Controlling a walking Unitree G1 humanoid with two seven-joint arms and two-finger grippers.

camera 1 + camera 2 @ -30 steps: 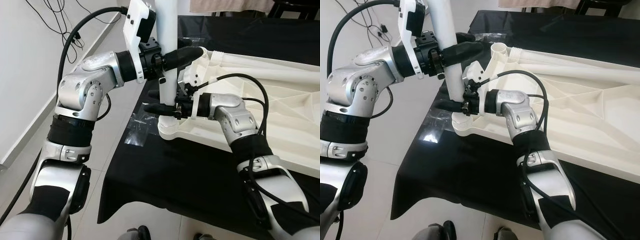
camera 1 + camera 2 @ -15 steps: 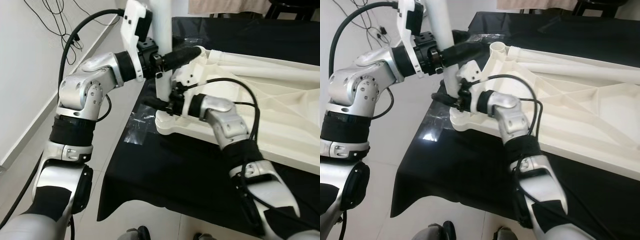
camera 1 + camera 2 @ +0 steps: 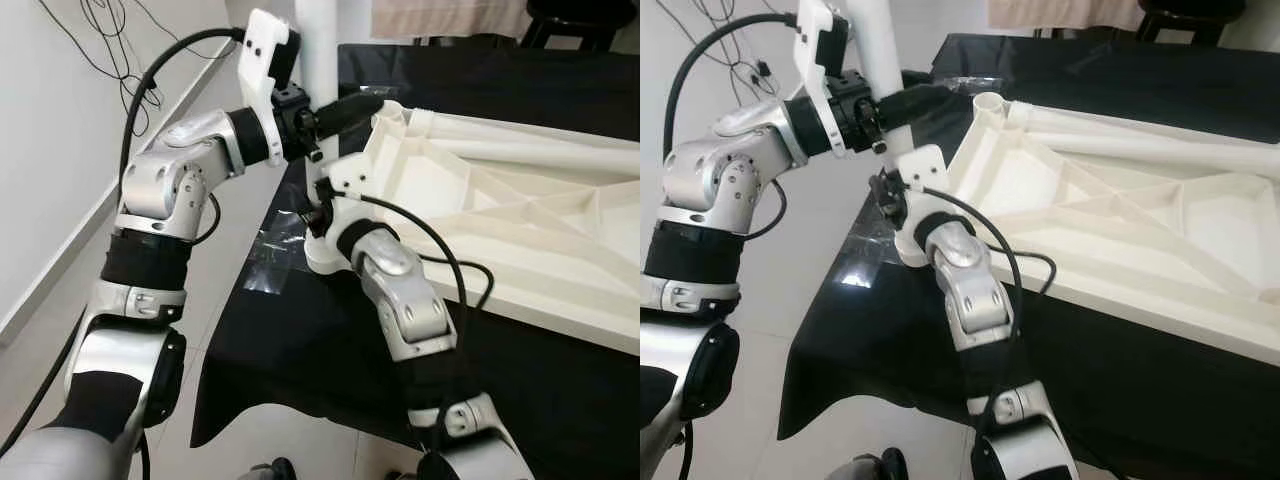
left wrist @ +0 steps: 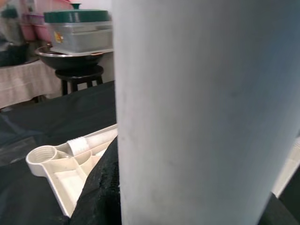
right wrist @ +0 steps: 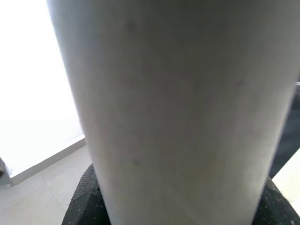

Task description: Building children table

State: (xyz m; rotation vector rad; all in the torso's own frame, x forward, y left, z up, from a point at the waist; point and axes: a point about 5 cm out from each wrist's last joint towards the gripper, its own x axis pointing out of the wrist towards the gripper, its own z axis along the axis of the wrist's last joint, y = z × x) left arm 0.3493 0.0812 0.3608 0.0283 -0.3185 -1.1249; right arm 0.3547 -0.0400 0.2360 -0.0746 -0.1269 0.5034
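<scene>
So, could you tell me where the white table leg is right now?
The white table leg stands upright in the near-left corner socket of the upturned tabletop, with the left gripper above the right gripper on it.

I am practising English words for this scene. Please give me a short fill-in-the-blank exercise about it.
1. Both grippers hold the white ____, which stands upright.
2. The left gripper grips it ____ than the right gripper.
3. The tabletop lies on a ____ cloth.

Missing words: leg; higher; black
</scene>
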